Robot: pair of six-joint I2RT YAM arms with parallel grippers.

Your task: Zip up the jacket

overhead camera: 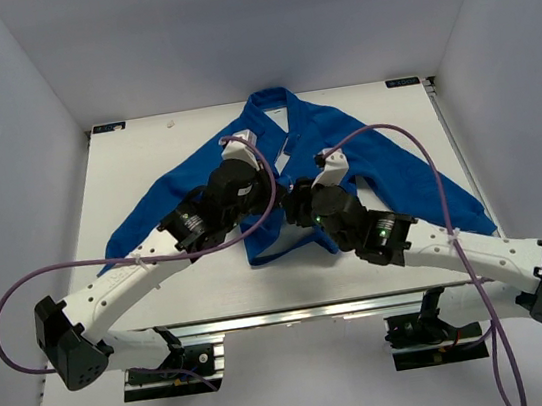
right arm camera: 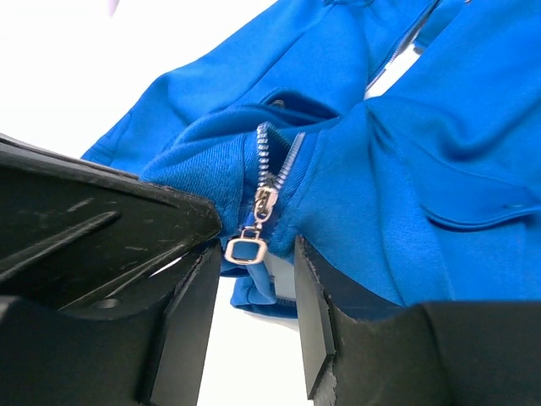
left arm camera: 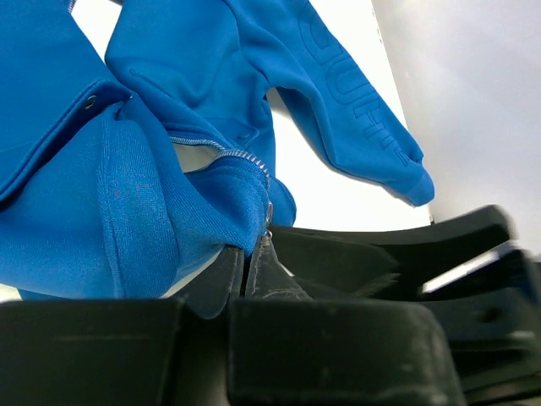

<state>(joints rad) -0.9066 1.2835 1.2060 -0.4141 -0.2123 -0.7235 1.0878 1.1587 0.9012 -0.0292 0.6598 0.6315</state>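
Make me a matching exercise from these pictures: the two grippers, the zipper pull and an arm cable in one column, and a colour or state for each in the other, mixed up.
Column one:
1. left gripper
2. right gripper
3. zipper pull
4. cable

Column two:
A. purple
B. silvery metal
C. shut on the hem of the jacket
D. open, a finger on each side of the pull

Pairs: 1-C, 2-D, 3-B, 4-A

A white counter [overhead camera: 134, 162] sits boxed in by plain pale grey walls [overhead camera: 246, 25] at back and both sides, evenly lit; a metal rail [overhead camera: 297, 314] edges its near side.
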